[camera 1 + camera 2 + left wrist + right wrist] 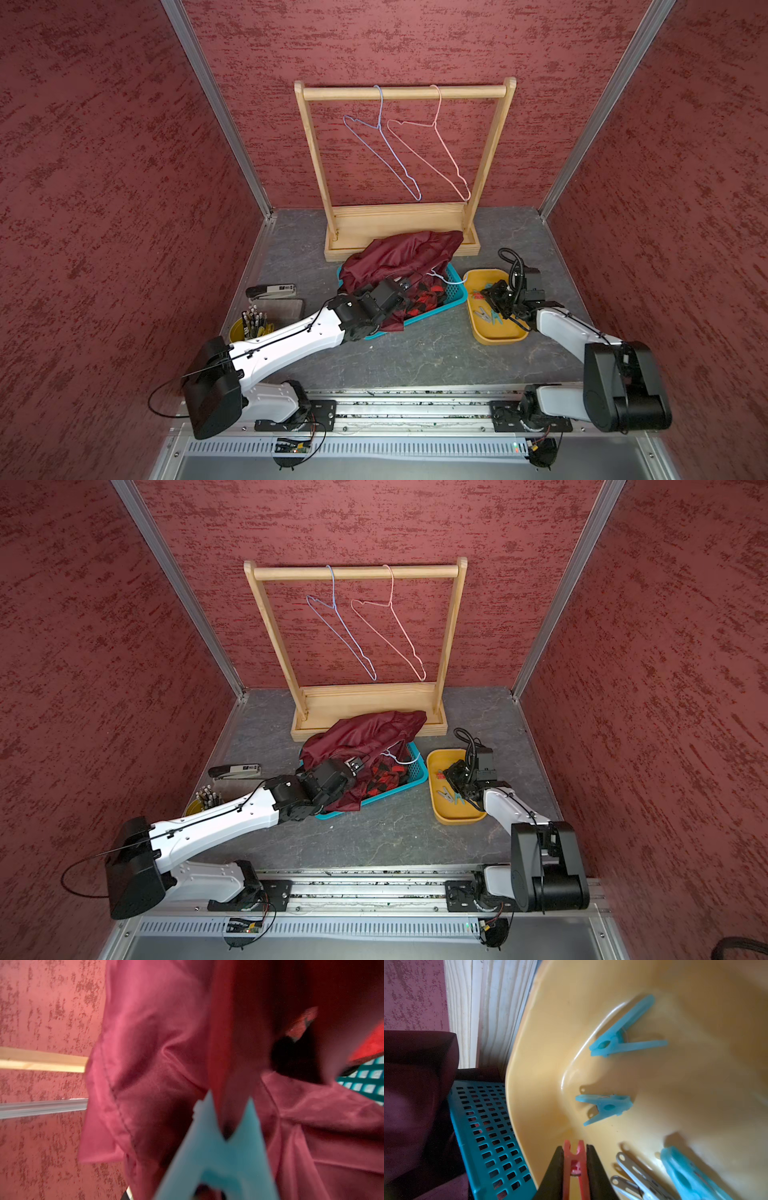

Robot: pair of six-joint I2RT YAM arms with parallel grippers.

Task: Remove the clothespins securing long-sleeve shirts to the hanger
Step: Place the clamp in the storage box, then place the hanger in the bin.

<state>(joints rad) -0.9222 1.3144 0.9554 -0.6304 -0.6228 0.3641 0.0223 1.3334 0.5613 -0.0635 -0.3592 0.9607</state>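
A maroon satin shirt (399, 253) lies heaped over a teal basket (455, 291), with a red-and-black plaid shirt (428, 297) under it. My left gripper (409, 286) reaches into the heap. In the left wrist view it is shut on a teal clothespin (224, 1163), whose mouth gapes around a fold of maroon cloth (226, 1084); its own fingers are hidden. My right gripper (574, 1159) hangs over the yellow tray (498, 337), shut on a red clothespin (574, 1165). Several teal clothespins (620, 1036) and grey ones (633, 1176) lie in the tray.
A wooden rack (405, 92) at the back holds a bare blue hanger (380, 141) and a pink one (432, 141). A pale wire hanger hook (446, 279) pokes out of the basket. On the left are a stapler (272, 289), a dark pad (282, 309) and a pencil cup (253, 322).
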